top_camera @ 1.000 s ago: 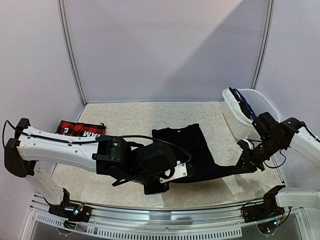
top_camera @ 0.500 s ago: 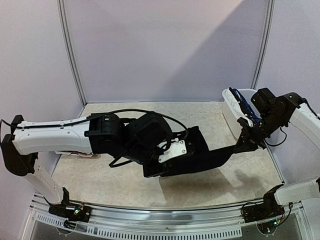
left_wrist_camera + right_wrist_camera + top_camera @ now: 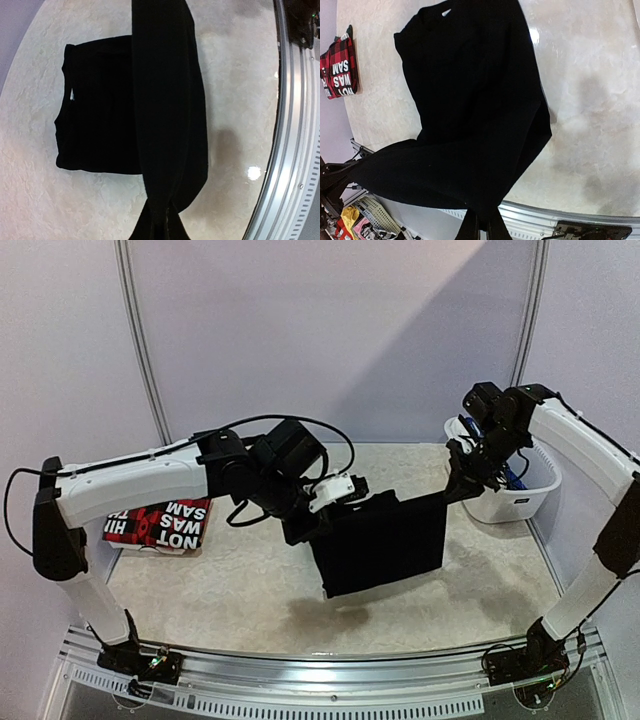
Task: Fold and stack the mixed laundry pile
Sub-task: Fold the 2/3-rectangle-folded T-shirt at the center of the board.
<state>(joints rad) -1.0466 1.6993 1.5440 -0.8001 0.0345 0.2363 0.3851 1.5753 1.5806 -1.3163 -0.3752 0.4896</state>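
Note:
The plain black garment [image 3: 385, 545] is stretched between my two grippers above the middle of the table. My left gripper [image 3: 300, 530] is shut on its left corner, and the cloth hangs from it in the left wrist view [image 3: 165, 100]. My right gripper [image 3: 452, 485] is shut on the right corner, and the cloth spreads below it in the right wrist view [image 3: 470, 100]. The collar end looks to lie on the table. The red-black plaid garment with white lettering [image 3: 160, 523] lies folded at the far left and shows in the right wrist view [image 3: 337, 67]. The blue plaid shirt is not clearly visible.
The white plastic basket [image 3: 520, 495] stands at the back right, partly behind my right arm. A metal rail [image 3: 320, 685] runs along the table's near edge. Purple walls close the back and sides.
Both grippers have risen and moved toward the back, lifting the black garment's near edge off the table. The left arm no longer covers the red plaid garment.

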